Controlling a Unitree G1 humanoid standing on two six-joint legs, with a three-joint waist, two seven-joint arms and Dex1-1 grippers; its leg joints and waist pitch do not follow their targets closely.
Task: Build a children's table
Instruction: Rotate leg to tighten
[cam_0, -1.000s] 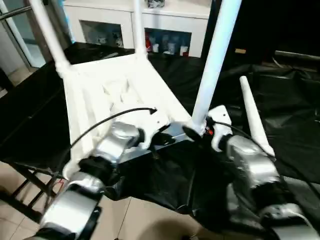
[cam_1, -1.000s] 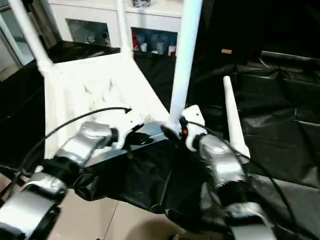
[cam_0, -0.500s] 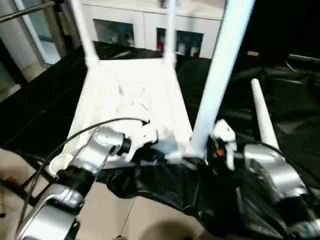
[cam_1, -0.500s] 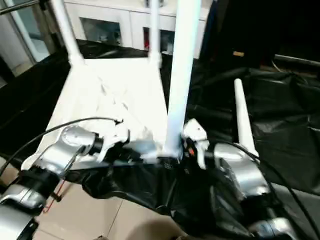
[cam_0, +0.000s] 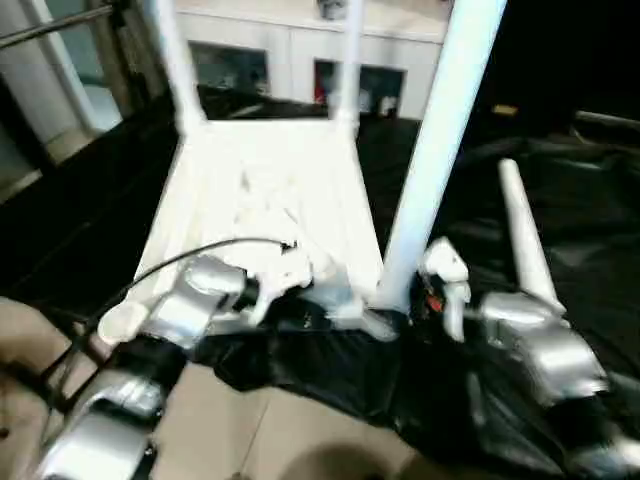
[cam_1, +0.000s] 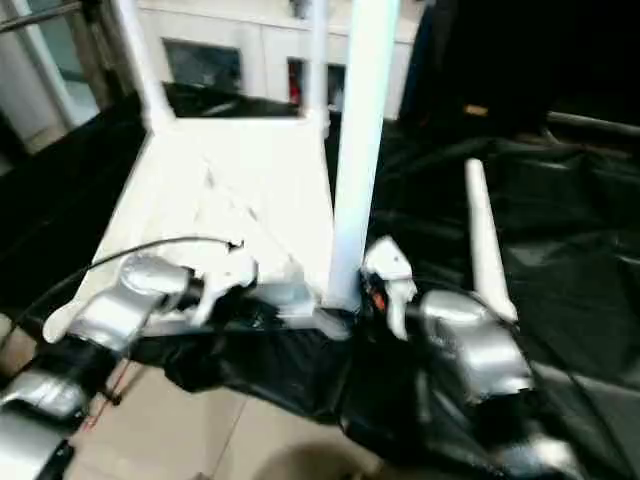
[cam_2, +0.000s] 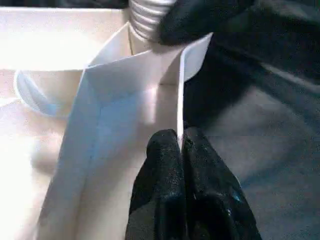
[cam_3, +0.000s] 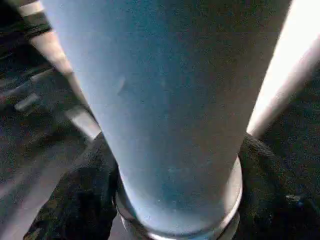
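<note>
The tabletop (cam_0: 265, 200) lies upside down on the black-draped table (cam_0: 80, 230), ribbed side up, its near edge at about 6 o'clock toward the robot. Two legs already stand in the far corners at roughly 11 and 12 o'clock. A third leg (cam_0: 435, 140) rises nearly upright from the near right corner socket, its long axis running straight up out of frame.

The left gripper (cam_2: 180, 150) has its fingers (cam_2: 165, 165) pinched closed on the thin rim wall of the tabletop, just short of that socket, steadying the piece.

The right gripper (cam_0: 425, 290) sits at the foot of the standing leg, at about 3 o'clock from it. In the right wrist view the leg fills the space between the fingers (cam_3: 82, 200), which flank its base; they look closed around it, though whether they press firmly I cannot tell.

A fourth leg (cam_0: 525, 235) lies loose on the black cloth at about 2 o'clock, its long axis pointing away from the robot. The right arm is much the nearer to it, so fetching it would probably fall to that side.
</note>
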